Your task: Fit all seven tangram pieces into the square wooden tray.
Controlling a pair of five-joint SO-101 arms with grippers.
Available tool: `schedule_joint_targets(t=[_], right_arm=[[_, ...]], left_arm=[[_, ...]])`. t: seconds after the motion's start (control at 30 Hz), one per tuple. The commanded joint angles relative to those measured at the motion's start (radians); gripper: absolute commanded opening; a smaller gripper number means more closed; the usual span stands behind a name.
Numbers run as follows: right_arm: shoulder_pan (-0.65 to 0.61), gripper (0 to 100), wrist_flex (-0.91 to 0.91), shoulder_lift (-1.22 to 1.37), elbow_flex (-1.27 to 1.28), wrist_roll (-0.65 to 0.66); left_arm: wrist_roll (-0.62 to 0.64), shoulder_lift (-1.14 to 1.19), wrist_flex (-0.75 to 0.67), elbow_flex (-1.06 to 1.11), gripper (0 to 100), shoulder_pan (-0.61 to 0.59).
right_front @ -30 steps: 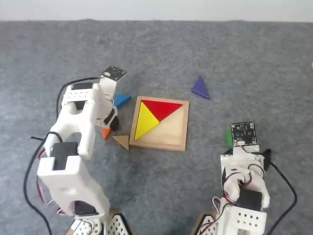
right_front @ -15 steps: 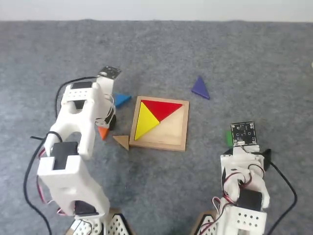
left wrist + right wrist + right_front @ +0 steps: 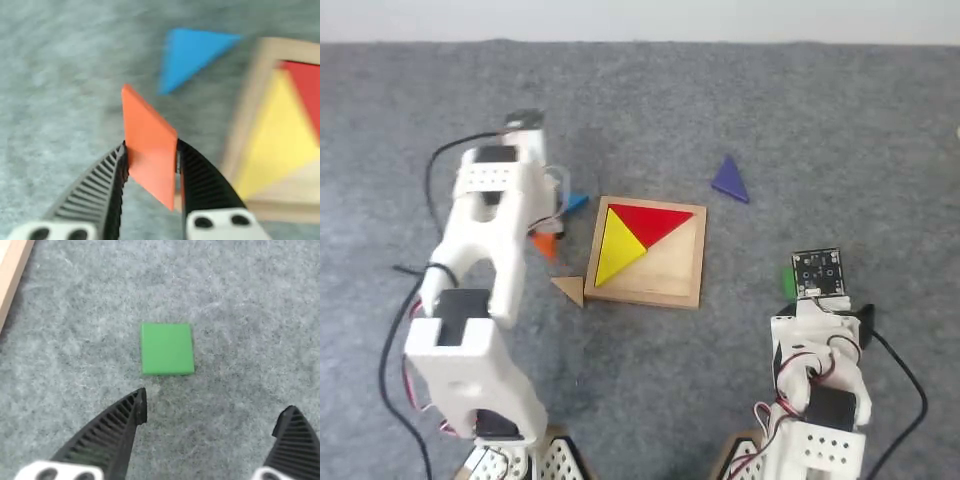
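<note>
Two robot arms sit side by side on a grey carpeted table. The left gripper (image 3: 151,162) is closed around an orange piece (image 3: 146,132), which looks like the four-sided parallelogram. Its ridged black fingers (image 3: 112,175) press on two opposite side edges, so the piece lies about flat. It appears to be raised off the carpet.

From above, the orange piece (image 3: 545,243) sits just outside the left wall of the square wooden tray (image 3: 700,258). It lies between a blue triangle (image 3: 573,203) and a tan triangle (image 3: 569,289) that both rest on the carpet. A large red triangle (image 3: 650,220) and a large yellow triangle (image 3: 615,248) already lie in the tray. The tray's lower right half is bare wood. A purple triangle (image 3: 730,179) lies well apart, beyond the tray's far right corner.

The right gripper (image 3: 214,410) is spread wide and holds nothing. It hovers just short of a green square (image 3: 167,348) on the carpet to the right of the tray.

The step in hand looks to be carrying the orange piece into the tray. To do it well, the piece should clear the wooden rim before it comes down. It should also be turned so an edge runs parallel to a tray wall or to the yellow triangle's long side. Because it is already about flat, it probably only has to be lowered onto bare wood. The fingers should open only once it rests there, or it may land on a seated triangle.
</note>
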Motion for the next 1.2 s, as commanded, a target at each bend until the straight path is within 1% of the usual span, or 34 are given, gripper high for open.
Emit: schedule_joint_targets(t=[0.0,0.17,0.23,0.33,0.47,0.63,0.77,0.97,1.17], right_arm=[[0.012,39.1,0.002,0.002,0.018,0.009],[0.015,39.1,0.002,-0.001,0.018,0.011],[0.044,39.1,0.002,-0.007,0.018,0.011],[0.099,39.1,-0.007,-0.007,0.018,0.011],[0.105,39.1,-0.007,-0.007,0.018,0.011],[0.105,39.1,-0.005,-0.007,0.018,0.011],[0.104,39.1,-0.005,-0.007,0.018,0.011],[0.104,39.1,-0.005,-0.007,0.018,0.011],[0.104,39.1,-0.004,-0.007,0.018,0.011]], left_arm=[[0.046,-0.012,0.06,-0.142,1,0.155],[0.091,-0.009,0.041,-0.176,1,0.359],[0.097,-0.008,0.029,-0.176,1,0.42],[0.138,-0.008,0.009,-0.174,1,0.489],[0.147,-0.006,-0.034,-0.171,1,0.546],[0.166,0.086,-0.038,-0.199,1,0.568],[0.166,0.215,-0.009,-0.289,1,0.562],[0.166,0.358,0.112,-0.49,1,0.557],[0.152,0.45,0.201,-0.656,1,0.517]])
